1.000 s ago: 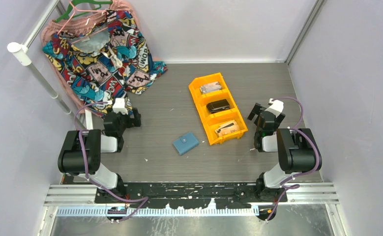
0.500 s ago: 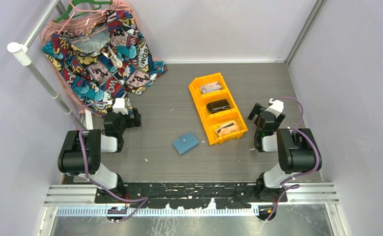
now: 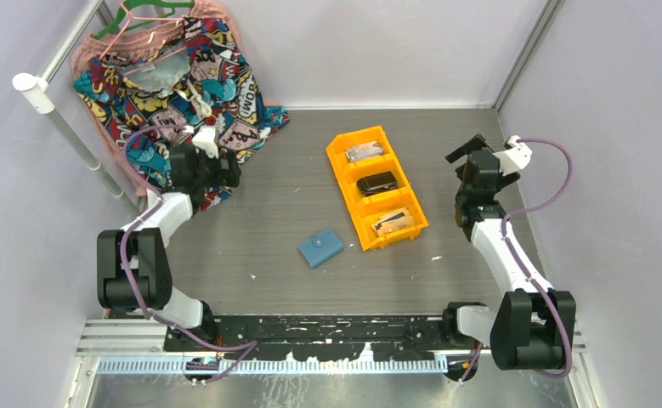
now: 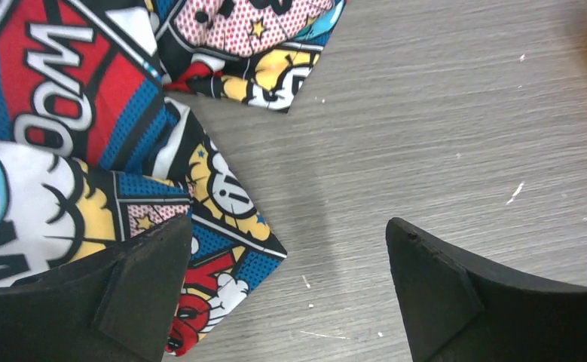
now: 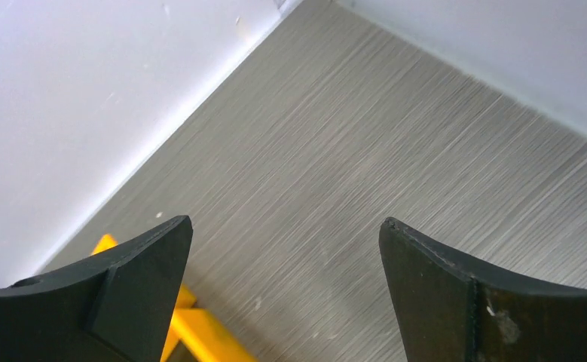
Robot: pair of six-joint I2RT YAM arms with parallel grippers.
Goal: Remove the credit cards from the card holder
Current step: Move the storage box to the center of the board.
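While left gripper point(image 4: 284, 234), right gripper point(image 5: 286, 226) gape empty, one card holder point(image 3: 321, 247) lies closed.

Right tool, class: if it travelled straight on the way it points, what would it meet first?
Probably the bare grey wood-grain tabletop, short of the white wall; depth is unclear.
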